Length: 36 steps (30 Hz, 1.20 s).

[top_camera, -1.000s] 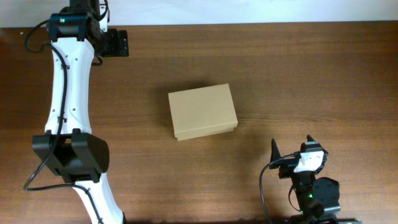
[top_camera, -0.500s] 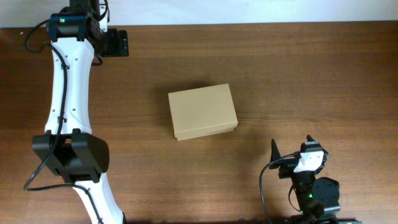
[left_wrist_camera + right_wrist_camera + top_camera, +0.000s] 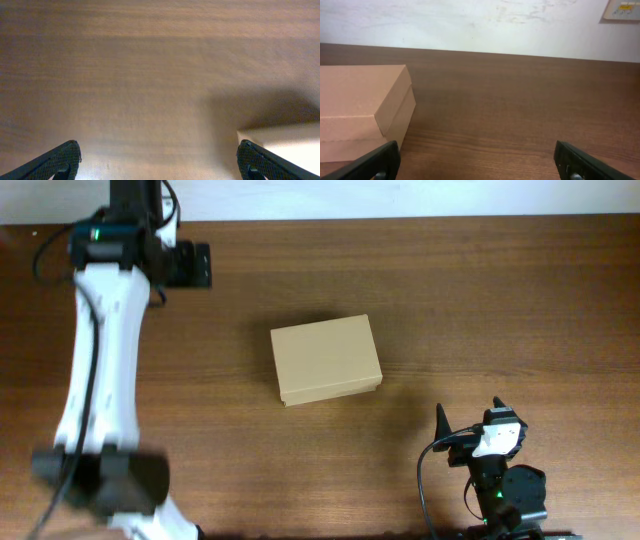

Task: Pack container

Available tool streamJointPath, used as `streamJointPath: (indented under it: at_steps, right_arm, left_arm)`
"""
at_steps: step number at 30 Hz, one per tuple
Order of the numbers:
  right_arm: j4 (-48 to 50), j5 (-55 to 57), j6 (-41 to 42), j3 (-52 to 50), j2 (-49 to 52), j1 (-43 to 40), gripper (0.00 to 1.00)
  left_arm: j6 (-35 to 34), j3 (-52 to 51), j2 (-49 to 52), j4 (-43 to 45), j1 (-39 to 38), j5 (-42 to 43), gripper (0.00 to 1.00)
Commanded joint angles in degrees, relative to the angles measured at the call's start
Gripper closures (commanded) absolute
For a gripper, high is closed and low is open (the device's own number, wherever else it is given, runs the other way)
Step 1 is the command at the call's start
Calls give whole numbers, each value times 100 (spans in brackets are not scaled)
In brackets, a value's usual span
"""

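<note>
Your left arm (image 3: 100,370) stretches in one long line up the left side of the counter (image 3: 520,300), from the near-left corner to the far-left corner. Its white links run almost parallel to the left edge, and the lower section is smeared with blur in the overhead view. At the far-left corner the arm bends at the wrist, and its black head points mostly down at the counter.

Seen from its own camera, your left gripper (image 3: 160,156) hangs over bare wood with its jaws wide. One dark fingertip (image 3: 62,159) sits at each lower corner of that view, and nothing is between them.

The container (image 3: 326,360), a plain tan cardboard box, sits near the middle of the counter, a little left of centre. Its lid flap is down, and it stands well apart from both arms. One corner of it shows at the lower right of the left wrist view, beside the right-hand fingertip.

Your right arm (image 3: 497,480) is folded compactly at the near edge, toward the near-right corner. Your right gripper (image 3: 480,161) faces the far edge and the white wall (image 3: 470,22). Its jaws are also spread wide and hold nothing, and the container lies ahead and to its left.
</note>
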Motion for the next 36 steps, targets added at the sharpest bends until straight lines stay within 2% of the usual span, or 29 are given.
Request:
streamJointPath:
  at_steps: [1, 3, 6, 11, 15, 21, 28, 36]
  right_arm:
    - [28, -52, 61, -61, -61, -11, 1]
    - [28, -52, 61, -61, -61, -11, 1]
    - [28, -52, 61, -61, -61, -11, 1]
    - [28, -52, 59, -61, -61, -11, 1]
    - [28, -52, 61, -61, -61, -11, 1]
    - [28, -52, 61, -61, -61, -11, 1]
    - [28, -52, 61, -61, -61, -11, 1]
    - [28, -52, 59, -61, -61, -11, 1]
  left_arm:
    - [-13, -1235, -1311, -39, -192, -46, 0]
    - [-13, -2212, -2052, -22, -251, -63, 0]
    - [-15, -3683, -3248, 470, -243, -103, 0]
    - [-15, -5709, -5226, 1757, -249, 549, 0]
    - [-15, -7184, -6662, 3292, -249, 1056, 0]
    - [-20, -9127, -8238, 4621, -249, 1073, 0]
    - [-17, -10574, -9309, 5722, -247, 1209, 0]
    - [-13, -10981, -10021, 5888, -15, 1143, 0]
